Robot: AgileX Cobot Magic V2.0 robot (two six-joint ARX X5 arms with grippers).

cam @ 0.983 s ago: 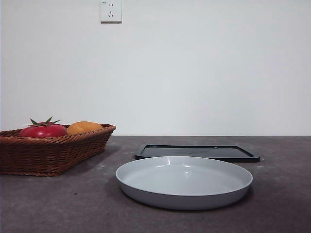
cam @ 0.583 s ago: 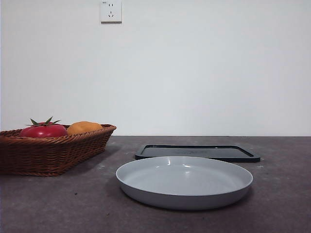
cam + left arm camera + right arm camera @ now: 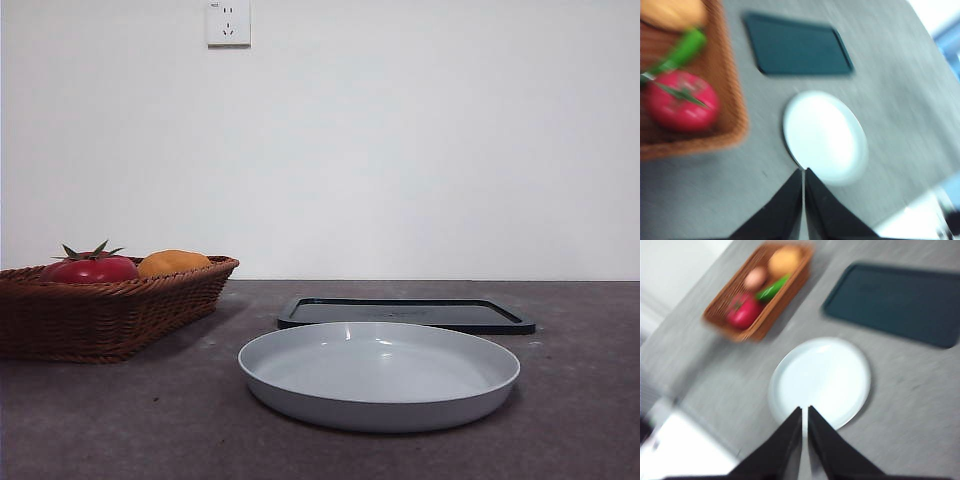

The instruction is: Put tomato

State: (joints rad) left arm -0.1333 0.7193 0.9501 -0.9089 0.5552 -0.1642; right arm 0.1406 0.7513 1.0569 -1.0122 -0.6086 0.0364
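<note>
Two pincers, both mine, both up above the desk [image 3: 120, 430] and clear of all items. Left pincer [image 3: 803, 172]: jaws pressed together, only a hairline seam between them, nothing pinched. Right pincer [image 3: 804, 410]: jaws pressed together likewise, thin seam, nothing pinched. Neither pincer shows in the front view.

Tomato [image 3: 90, 269]: lies in the wicker basket [image 3: 110, 315] at the desk's left side in the front view, green stem up, top just above the basket rim. Not touched by either pincer. Left wrist view shows it red and blurred w/ stem across its top, near one end of the basket.

Other basket contents:
- orange-yellow fruit [image 3: 173, 262], just beside the tomato in the front view, toward the far end of the basket.
- green veg [image 3: 772, 288], elongated, lies between the tomato and the orange-yellow fruit; type cannot be told (blur).
- small pale pink fruit [image 3: 756, 277], beside the green veg, seen in the right wrist view only.

Grey plate [image 3: 300, 400]: round, shallow, sits on the desk at centre front, apart from the basket. Both pincers point toward it at a slant per the wrist views, neither over it.

Dark tray [image 3: 405, 313]: flat, rectangular, on the desk just behind the plate.

Wall socket [image 3: 228, 22]: on the white wall, top of the front view.
</note>
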